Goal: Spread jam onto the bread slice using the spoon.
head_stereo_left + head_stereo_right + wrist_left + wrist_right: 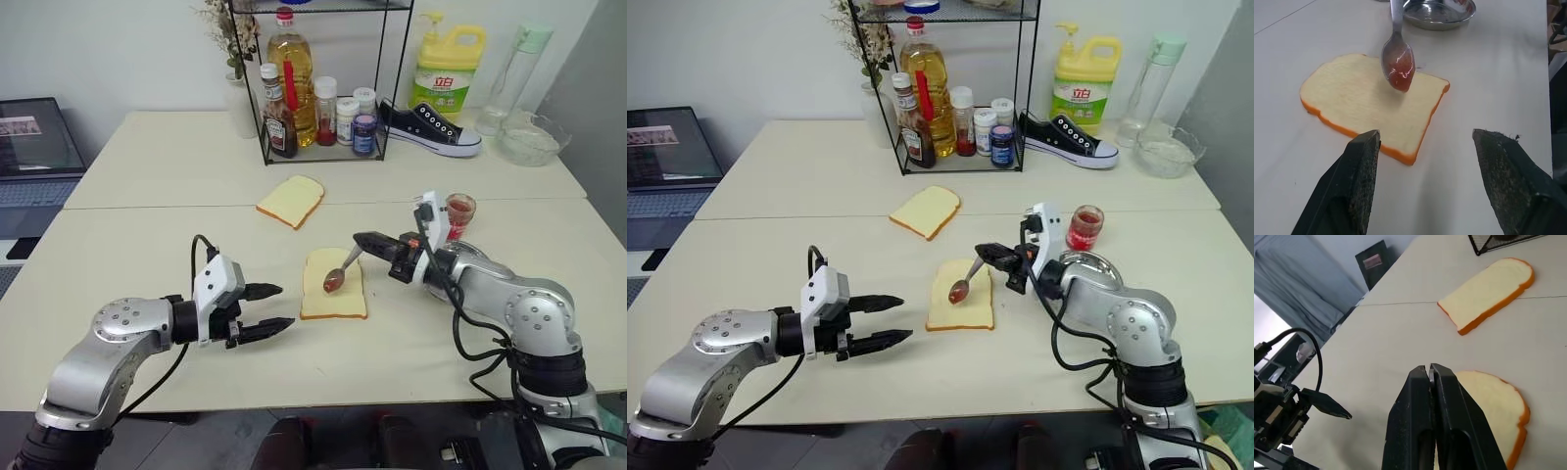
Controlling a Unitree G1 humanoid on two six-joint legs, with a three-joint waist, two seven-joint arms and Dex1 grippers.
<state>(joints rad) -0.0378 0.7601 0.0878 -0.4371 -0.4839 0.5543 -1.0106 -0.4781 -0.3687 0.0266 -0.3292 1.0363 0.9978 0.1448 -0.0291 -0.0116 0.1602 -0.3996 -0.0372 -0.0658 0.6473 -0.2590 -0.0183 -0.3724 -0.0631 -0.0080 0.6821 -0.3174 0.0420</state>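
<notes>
Our right claw (364, 240), clamped on the spoon (338, 275), holds jam (1399, 73) over the unsmeared bread slice (334, 285); left claw (278, 308) gapes empty.

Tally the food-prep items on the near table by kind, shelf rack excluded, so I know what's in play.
Bread slices: 2, the near one under the spoon, the twin farther back
Spoons: 1, loaded with red jam, held by the right claw
Jam jars: 1
Steel dishes: 1
Total: 5
</notes>
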